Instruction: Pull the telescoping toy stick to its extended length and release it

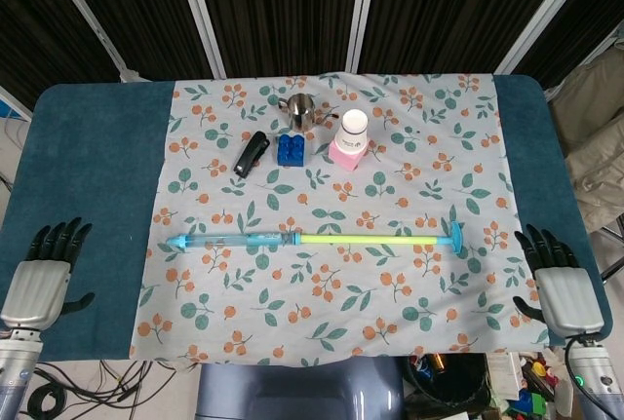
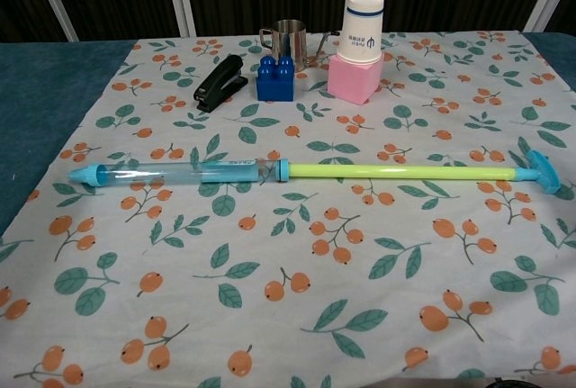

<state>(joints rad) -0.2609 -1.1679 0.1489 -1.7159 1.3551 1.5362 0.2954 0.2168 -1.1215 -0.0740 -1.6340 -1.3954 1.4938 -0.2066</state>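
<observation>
Left hand and right hand: we log both empty, fingers spread, well clear of the toy stick. We judge the release done. The stick lies extended across the cloth's middle, with open room toward the surface edges.

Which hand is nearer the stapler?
Left. The left hand lies at the table's near-left corner, closer to the stapler; the right hand lies at the near-right corner, farther away.
</observation>
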